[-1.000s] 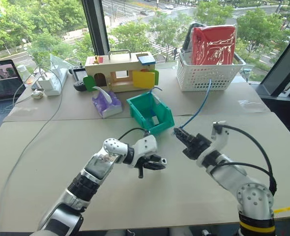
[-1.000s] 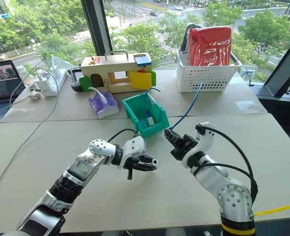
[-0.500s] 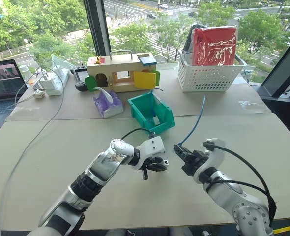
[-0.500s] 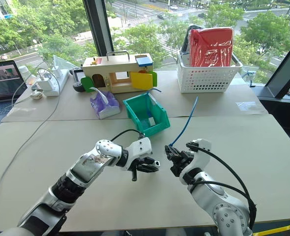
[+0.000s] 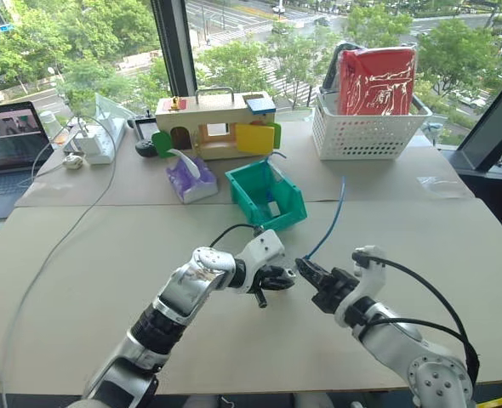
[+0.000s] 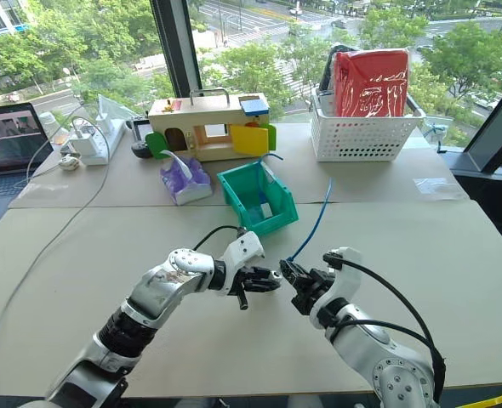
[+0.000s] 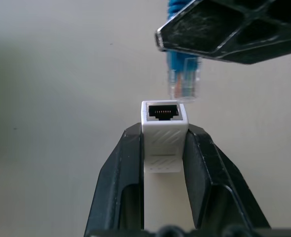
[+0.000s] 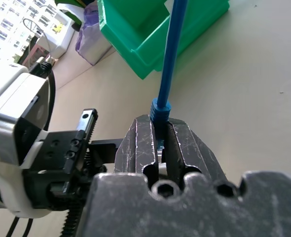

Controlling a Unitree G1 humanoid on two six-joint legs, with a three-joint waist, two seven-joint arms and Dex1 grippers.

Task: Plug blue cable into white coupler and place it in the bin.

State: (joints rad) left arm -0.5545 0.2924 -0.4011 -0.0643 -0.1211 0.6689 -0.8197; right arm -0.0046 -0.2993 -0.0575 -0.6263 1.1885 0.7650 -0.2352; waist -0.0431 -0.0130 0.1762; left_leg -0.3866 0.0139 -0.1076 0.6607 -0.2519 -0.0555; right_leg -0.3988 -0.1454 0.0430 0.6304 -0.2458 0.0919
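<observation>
My left gripper (image 7: 163,129) is shut on the white coupler (image 7: 163,140), whose dark socket faces outward. Just beyond that socket hangs the clear plug of the blue cable (image 7: 184,81), apart from it and slightly off to one side. The cable is pinched just behind the plug by my right gripper (image 8: 160,129), which is shut. From there the blue cable (image 5: 332,217) runs back across the table towards the basket. In the head views the left gripper (image 5: 281,276) and right gripper (image 5: 306,270) meet tip to tip above the table, in front of the teal bin (image 5: 287,212).
A white lattice basket (image 5: 366,132) holding a red bag stands at the back right. A wooden toy house (image 5: 213,127) and a purple pack (image 5: 191,178) sit behind the bin. A laptop (image 5: 8,149), a power strip (image 5: 94,140) and a grey-white cord (image 5: 55,246) lie at the left.
The two grippers have drawn together: the right one came back and down with the plug, and the left wrist turned the coupler's socket towards it. The head camera also shifted.
</observation>
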